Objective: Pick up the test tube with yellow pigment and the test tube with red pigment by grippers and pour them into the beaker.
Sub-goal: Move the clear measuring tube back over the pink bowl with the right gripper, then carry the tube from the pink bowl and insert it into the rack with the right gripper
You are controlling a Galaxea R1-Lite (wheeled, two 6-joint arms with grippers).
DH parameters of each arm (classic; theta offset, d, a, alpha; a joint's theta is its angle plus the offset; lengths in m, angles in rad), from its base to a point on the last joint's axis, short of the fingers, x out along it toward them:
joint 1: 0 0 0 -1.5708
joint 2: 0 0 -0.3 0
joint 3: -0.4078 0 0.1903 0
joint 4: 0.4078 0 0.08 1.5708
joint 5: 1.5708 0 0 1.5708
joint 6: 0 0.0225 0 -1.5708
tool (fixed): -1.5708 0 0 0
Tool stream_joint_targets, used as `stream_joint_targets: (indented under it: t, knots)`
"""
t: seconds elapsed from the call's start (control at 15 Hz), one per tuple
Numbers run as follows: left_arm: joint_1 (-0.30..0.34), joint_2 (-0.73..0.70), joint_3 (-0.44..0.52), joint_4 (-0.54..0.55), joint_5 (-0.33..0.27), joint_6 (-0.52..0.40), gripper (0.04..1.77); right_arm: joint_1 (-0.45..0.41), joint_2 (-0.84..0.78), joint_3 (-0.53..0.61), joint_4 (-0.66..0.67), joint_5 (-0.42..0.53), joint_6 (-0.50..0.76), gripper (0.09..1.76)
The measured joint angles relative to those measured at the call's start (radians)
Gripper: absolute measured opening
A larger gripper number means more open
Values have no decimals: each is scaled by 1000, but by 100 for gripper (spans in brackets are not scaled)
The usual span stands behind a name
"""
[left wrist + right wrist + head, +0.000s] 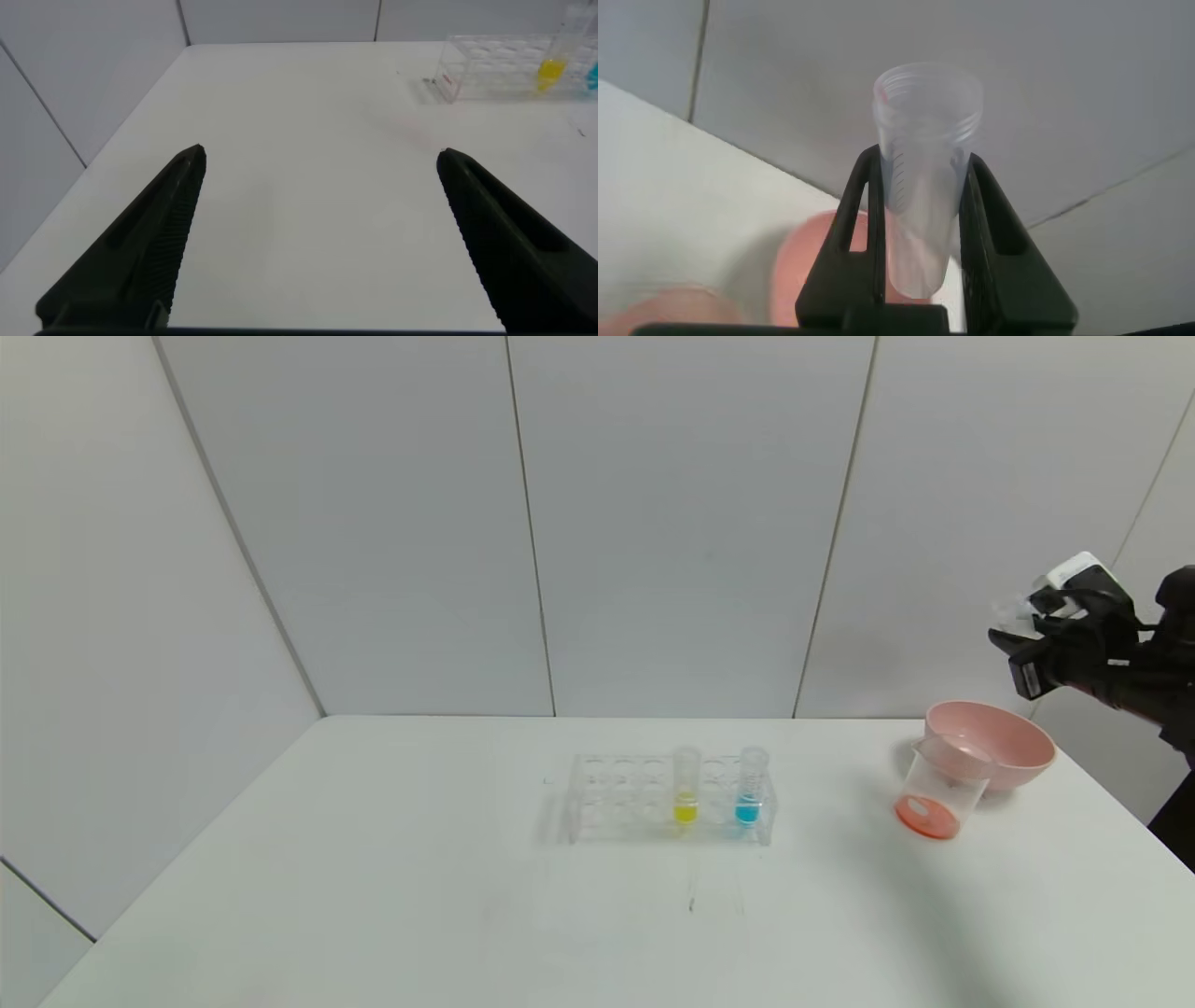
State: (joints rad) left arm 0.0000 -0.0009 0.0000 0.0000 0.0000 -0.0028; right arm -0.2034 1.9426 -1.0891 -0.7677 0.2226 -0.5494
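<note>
The test tube with yellow pigment point(686, 789) stands upright in a clear rack point(616, 793) at mid-table and also shows in the left wrist view point(553, 56). The beaker point(936, 789) stands at the right with orange-red liquid in its bottom. My right gripper point(1022, 644) is raised above and to the right of the beaker. In the right wrist view the right gripper point(922, 157) is shut on a clear test tube point(924, 121) with no liquid visible in it. My left gripper point(320, 152) is open and empty over bare table, left of the rack.
A tube with blue liquid point(750, 789) stands in the rack right of the yellow one. A pink bowl point(1004, 742) sits just behind the beaker, near the table's right edge. Grey wall panels close off the back and sides.
</note>
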Motion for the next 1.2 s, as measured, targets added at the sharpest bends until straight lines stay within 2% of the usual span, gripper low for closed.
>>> stream_joint_targets:
  t: [0.2,0.47,0.6,0.73,0.87,1.2]
  knots:
    - [0,0,0,0,0,0,176,-28,31,17,-5,-6,261,52]
    - [0,0,0,0,0,0,176,-78,83,67,-30,-7,442,52]
    - [0,0,0,0,0,0,176,-95,104,79,-34,-4,477,54]
    - [0,0,0,0,0,0,176,-102,121,81,-40,-1,475,81]
    - [0,0,0,0,0,0,176,-104,129,87,-40,0,470,101]
    - [0,0,0,0,0,0,176,-98,93,94,-31,0,483,134]
